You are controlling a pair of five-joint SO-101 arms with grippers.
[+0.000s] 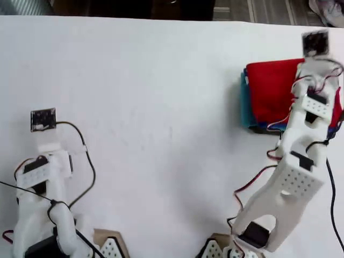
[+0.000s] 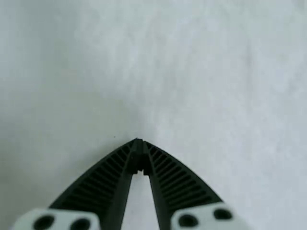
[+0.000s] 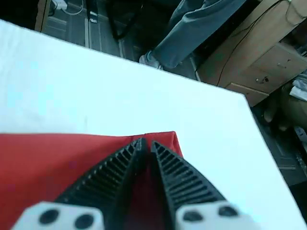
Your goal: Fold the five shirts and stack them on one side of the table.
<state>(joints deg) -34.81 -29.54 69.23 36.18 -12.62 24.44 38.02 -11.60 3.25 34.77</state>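
Table (image 1: 161, 107) first: white top, with the stack of folded shirts (image 1: 269, 94) on its right side. Red shirt (image 1: 271, 83) is on top, a teal layer (image 1: 244, 105) peeks out under it, and something dark sits at the bottom. I can't count all five from here.

Right arm (image 1: 301, 156) hangs over that stack. Its wrist cam looks down on the red cloth near the far edge, and the right gripper (image 3: 146, 143) has its fingers pressed together with nothing between them. Left arm (image 1: 40, 177) sits at the near left corner, and the left gripper (image 2: 138, 143) is also pressed closed, over plain table.

My guess is we're at the tail end, with the last shirt placed or getting patted flat. The next move probably calls for lifting the right arm straight up so it doesn't drag the top fold.
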